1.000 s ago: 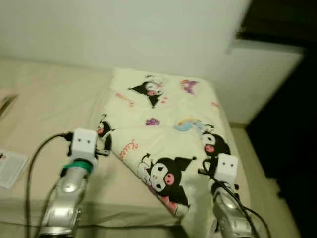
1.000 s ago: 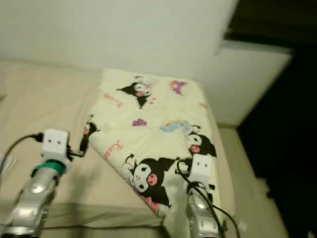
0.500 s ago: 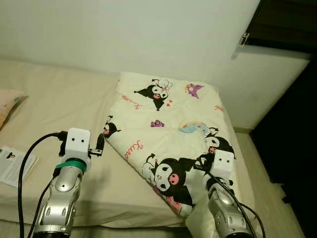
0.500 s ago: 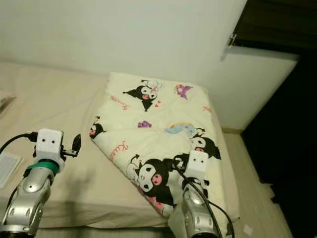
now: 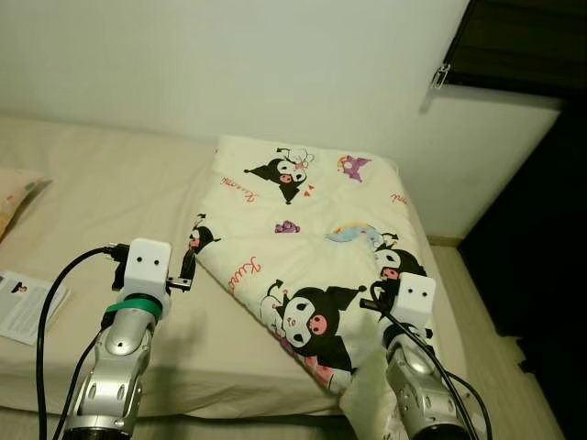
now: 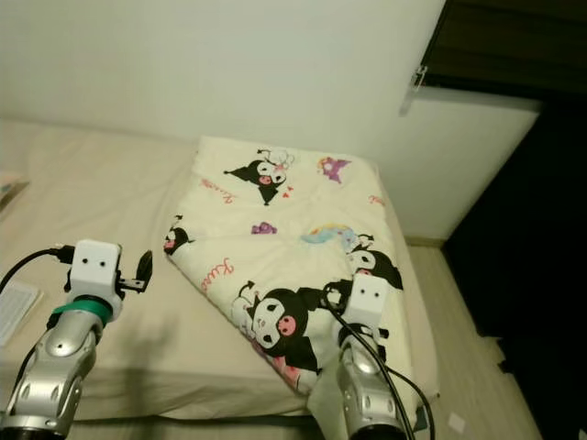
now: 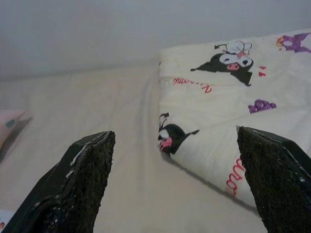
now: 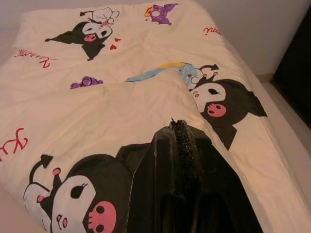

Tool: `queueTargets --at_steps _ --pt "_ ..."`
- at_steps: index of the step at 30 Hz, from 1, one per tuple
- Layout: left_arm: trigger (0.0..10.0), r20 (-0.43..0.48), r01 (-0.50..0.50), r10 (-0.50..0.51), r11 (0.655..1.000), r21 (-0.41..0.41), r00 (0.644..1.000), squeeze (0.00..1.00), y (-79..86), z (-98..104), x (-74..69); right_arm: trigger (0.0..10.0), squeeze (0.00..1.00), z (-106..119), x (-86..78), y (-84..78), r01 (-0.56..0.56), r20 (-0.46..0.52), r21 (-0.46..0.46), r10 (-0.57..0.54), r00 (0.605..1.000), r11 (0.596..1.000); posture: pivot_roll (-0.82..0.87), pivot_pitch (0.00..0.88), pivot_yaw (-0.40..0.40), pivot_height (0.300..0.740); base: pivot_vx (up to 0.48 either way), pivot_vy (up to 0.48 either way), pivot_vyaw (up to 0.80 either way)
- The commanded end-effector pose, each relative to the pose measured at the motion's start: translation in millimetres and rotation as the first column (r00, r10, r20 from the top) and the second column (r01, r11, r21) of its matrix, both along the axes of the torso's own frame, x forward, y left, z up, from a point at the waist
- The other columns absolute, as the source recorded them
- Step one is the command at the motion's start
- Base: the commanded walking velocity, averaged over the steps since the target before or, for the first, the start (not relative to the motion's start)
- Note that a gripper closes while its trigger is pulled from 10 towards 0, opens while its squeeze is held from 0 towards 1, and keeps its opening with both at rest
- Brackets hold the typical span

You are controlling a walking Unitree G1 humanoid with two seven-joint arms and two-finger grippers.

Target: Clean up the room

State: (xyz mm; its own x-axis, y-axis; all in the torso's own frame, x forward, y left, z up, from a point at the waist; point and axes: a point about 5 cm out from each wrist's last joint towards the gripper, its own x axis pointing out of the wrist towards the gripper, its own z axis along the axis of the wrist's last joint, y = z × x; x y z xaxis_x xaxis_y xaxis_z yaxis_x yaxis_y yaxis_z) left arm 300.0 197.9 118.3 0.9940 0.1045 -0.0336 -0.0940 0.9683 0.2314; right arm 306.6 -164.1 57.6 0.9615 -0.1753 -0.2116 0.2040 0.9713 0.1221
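A soft, cartoon-printed blanket [image 5: 312,247] lay folded into a rough triangle on the bed [image 5: 110,192], its long axis running toward the wall. The left gripper [image 7: 180,194] hovered spread wide; the right gripper [image 8: 182,145] was clenched with nothing between its fingers.

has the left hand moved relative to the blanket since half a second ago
No clear move. The left hand sits just beside the folded corner of the blanket, as it did before; the slight shift of the whole view is the camera moving.

This is a bedroom in a home. A bed [image 5: 83,192] with a beige sheet stands against a plain white wall [image 5: 229,64], and a cream blanket [image 5: 312,229] printed with cartoon characters lies folded on its right half. A pillow's corner [image 5: 14,188] shows at the far left, a booklet [image 5: 23,307] nearer, and a dark doorway [image 5: 541,229] at the right.
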Motion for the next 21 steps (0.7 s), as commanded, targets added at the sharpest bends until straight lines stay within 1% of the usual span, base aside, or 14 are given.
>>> queueTargets --at_steps 1,2,3,5,6,7,8,10,15,16,21 --pt "10.0 -0.025 0.011 -0.011 1.000 0.000 1.000 0.00 -1.7 -6.2 -0.6 10.0 0.00 -4.9 -2.7 -5.1 0.020 -0.017 0.008 -0.020 1.000 1.000 0.15 0.000 -0.025 0.650 0.000 0.000 0.00" --pt "10.0 -0.047 0.022 -0.022 1.000 -0.002 0.999 0.00 -2.5 -9.9 -0.9 10.0 0.00 -4.7 -2.4 -5.4 0.020 -0.017 0.008 -0.020 1.000 1.000 0.15 0.000 -0.023 0.645 0.000 0.000 0.00" --pt "10.0 -0.047 0.022 -0.022 1.000 -0.002 0.999 0.00 -2.5 -9.9 -0.9 10.0 0.00 -4.7 -2.4 -5.4 0.020 -0.017 0.008 -0.020 1.000 1.000 0.15 0.000 -0.023 0.645 0.000 0.000 0.00" --pt "10.0 -0.102 0.067 -0.064 0.997 0.024 0.993 0.00 -5.7 -21.4 -5.1 10.0 0.00 -3.9 -2.0 -5.8 0.021 -0.013 0.007 -0.021 1.000 1.000 0.14 0.000 -0.020 0.635 0.000 0.000 0.00" --pt "10.0 -0.102 0.067 -0.064 0.997 0.024 0.993 0.00 -5.7 -21.4 -5.1 10.0 0.00 -3.9 -2.0 -5.8 0.021 -0.013 0.007 -0.021 1.000 1.000 0.14 0.000 -0.020 0.635 0.000 0.000 0.00" --pt "10.0 -0.126 0.080 -0.076 0.996 0.033 0.989 0.00 -5.9 -27.8 -8.6 10.0 0.00 -3.8 -2.2 -6.2 0.023 -0.011 0.008 -0.023 1.000 1.000 0.14 0.000 -0.020 0.630 0.000 0.000 0.00" --pt "10.0 -0.126 0.080 -0.076 0.996 0.033 0.989 0.00 -5.9 -27.8 -8.6 10.0 0.00 -3.8 -2.2 -6.2 0.023 -0.011 0.008 -0.023 1.000 1.000 0.14 0.000 -0.020 0.630 0.000 0.000 0.00" --pt "10.0 -0.147 0.075 -0.068 0.996 0.040 0.987 0.00 -4.3 -34.3 -13.3 10.0 0.00 -4.9 -3.9 -7.4 0.026 -0.012 0.009 -0.026 1.000 1.000 0.14 0.000 -0.020 0.620 0.000 0.000 0.00" --pt "10.0 -0.146 0.066 -0.061 0.997 0.028 0.987 0.00 -5.6 -35.8 -15.8 10.0 0.00 -6.9 -7.0 -7.2 0.026 -0.014 0.010 -0.026 1.000 1.000 0.14 0.000 -0.025 0.605 0.000 0.000 0.00" --pt "10.0 -0.142 0.059 -0.054 0.998 0.029 0.988 0.00 -6.7 -36.0 -16.8 10.0 0.00 -6.3 -7.2 -5.0 0.015 -0.001 0.022 -0.015 1.000 1.000 0.14 0.000 -0.034 0.595 0.000 0.000 0.00" --pt "10.0 -0.134 0.043 -0.038 0.999 0.033 0.990 0.00 -4.1 -36.0 -18.7 10.0 0.00 -2.8 -5.3 -2.7 0.006 0.018 0.023 -0.007 1.000 1.000 0.15 0.000 -0.044 0.595 0.000 0.000 0.00"
